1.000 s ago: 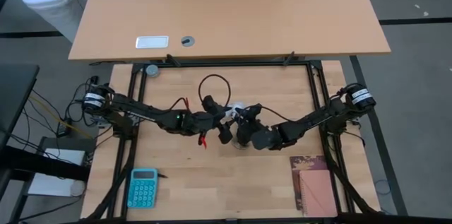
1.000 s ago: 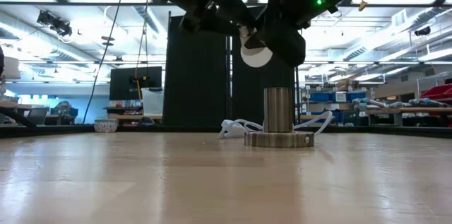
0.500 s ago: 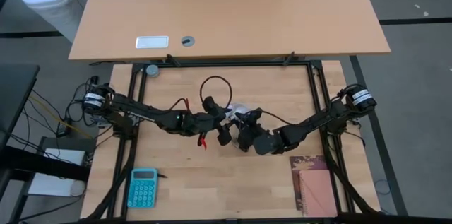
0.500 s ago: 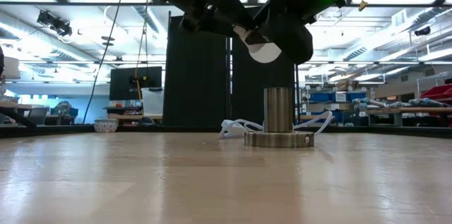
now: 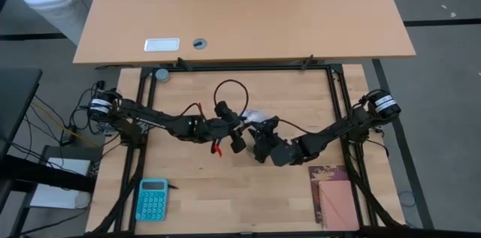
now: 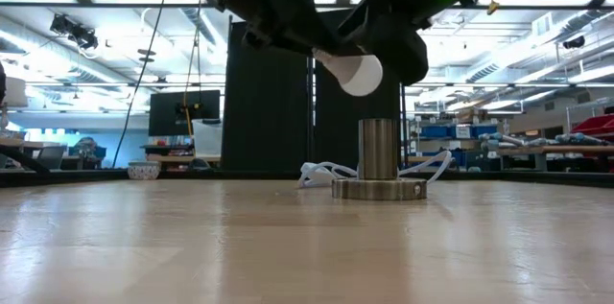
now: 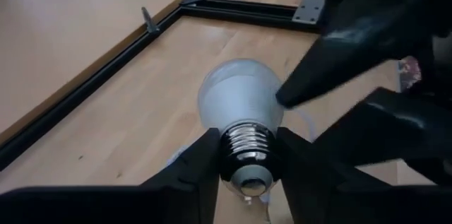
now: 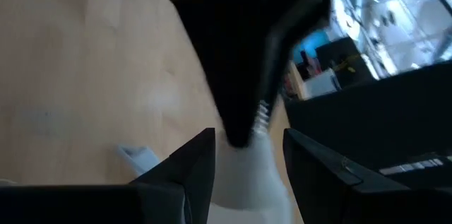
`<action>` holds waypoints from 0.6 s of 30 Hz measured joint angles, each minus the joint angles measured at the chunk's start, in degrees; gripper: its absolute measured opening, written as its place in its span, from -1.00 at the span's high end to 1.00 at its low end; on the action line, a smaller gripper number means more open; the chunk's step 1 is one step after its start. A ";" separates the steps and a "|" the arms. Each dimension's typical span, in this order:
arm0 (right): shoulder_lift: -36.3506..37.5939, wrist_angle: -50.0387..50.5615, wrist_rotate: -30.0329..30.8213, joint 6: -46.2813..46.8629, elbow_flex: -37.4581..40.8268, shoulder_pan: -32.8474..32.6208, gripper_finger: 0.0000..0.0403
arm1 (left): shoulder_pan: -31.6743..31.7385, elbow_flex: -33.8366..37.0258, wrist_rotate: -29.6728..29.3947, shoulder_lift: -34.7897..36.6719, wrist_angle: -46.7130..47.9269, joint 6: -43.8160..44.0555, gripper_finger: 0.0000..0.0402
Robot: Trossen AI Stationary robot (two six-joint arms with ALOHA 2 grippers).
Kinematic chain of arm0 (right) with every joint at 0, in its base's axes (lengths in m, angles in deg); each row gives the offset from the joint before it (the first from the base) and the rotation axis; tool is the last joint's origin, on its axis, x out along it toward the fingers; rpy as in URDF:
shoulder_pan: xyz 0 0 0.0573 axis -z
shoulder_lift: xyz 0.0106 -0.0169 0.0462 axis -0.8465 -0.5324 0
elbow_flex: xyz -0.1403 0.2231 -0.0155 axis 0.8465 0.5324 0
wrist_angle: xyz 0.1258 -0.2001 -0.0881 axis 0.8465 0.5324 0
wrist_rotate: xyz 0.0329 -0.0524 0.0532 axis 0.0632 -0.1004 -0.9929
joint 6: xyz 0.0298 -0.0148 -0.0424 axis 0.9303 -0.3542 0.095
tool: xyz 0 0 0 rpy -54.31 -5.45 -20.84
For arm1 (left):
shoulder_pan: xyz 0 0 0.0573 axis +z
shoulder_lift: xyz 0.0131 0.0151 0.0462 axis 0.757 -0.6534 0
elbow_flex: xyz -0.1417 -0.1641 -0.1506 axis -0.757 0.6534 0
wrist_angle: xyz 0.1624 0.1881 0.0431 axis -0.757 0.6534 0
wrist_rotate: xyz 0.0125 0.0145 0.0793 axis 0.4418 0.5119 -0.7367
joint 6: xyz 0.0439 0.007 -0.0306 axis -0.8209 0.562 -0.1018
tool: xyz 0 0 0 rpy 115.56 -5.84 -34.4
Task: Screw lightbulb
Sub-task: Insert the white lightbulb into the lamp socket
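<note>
Left gripper (image 7: 246, 160) clamps the screw base of the lightbulb (image 7: 239, 98), one bulb only. Right gripper (image 8: 247, 155) has its two fingers closed either side of the globe, still holding it. One socket post (image 6: 378, 149) on one round base (image 6: 379, 189), with a white cable (image 6: 321, 172) behind the post. Bulb hangs in the air above and just beside the post, globe toward it. Versus half a second ago: globe has tipped closer to the post top; both arms barely shifted.
</note>
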 joint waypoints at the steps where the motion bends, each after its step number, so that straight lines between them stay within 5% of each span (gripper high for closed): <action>1: 0.11 -0.04 1.17 0.00 0.00 -0.30 0.18 | 0.01 0.00 0.02 0.00 0.18 -0.18 0.34; 11: 5.17 0.47 7.49 3.01 0.00 -7.26 0.18 | 0.11 0.00 1.45 0.00 0.16 -1.29 0.34; 14: 9.59 4.21 5.82 12.43 0.00 -10.03 0.18 | 0.11 0.02 1.71 0.00 -1.31 -2.73 0.34; 18: 17.23 17.31 -4.01 32.54 0.26 -10.91 0.19 | 0.09 0.37 3.94 0.00 -9.01 -7.06 0.34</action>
